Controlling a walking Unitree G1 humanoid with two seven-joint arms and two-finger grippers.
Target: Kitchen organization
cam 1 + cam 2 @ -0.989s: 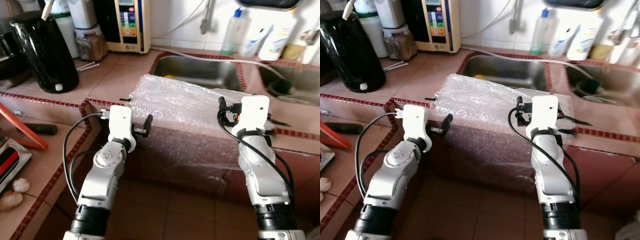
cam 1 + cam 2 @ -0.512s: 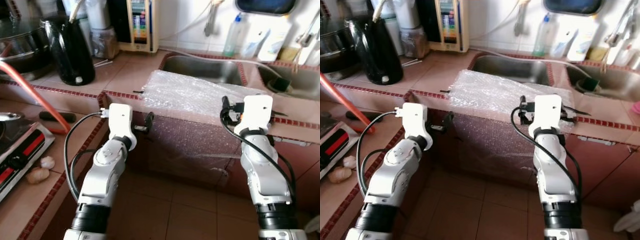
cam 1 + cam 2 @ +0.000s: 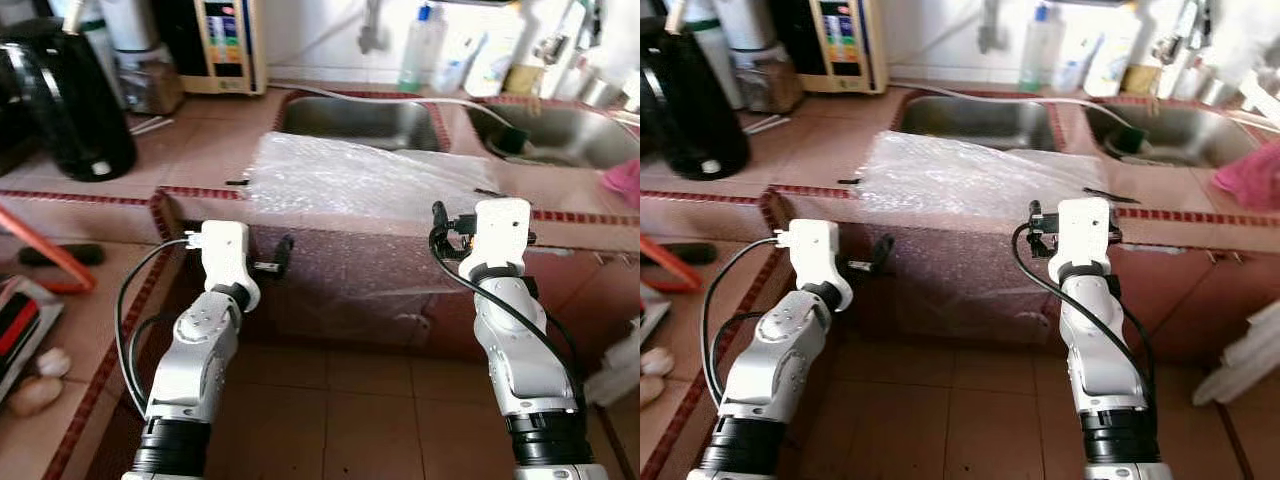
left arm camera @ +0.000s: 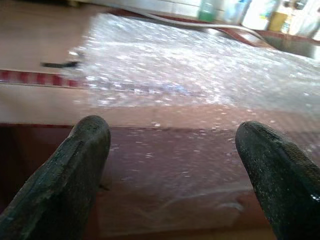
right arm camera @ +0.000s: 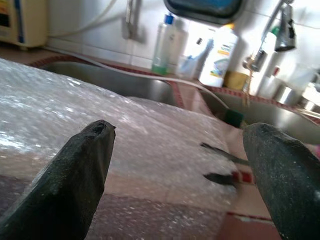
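Both arms are silver-grey metal, built of rounded, jointed segments with a dark band near the lower end of each. The left arm (image 3: 195, 360) ends in a white, boxy wrist block, and a thin black cable loops loosely from that block down beside the arm. The right arm (image 3: 520, 350) carries a matching white block with black cables curling around its side. The left gripper (image 4: 172, 175) and right gripper (image 5: 182, 170) each have two broad black fingers (image 4: 62, 180) with a finely grained, matte surface and rounded tips.
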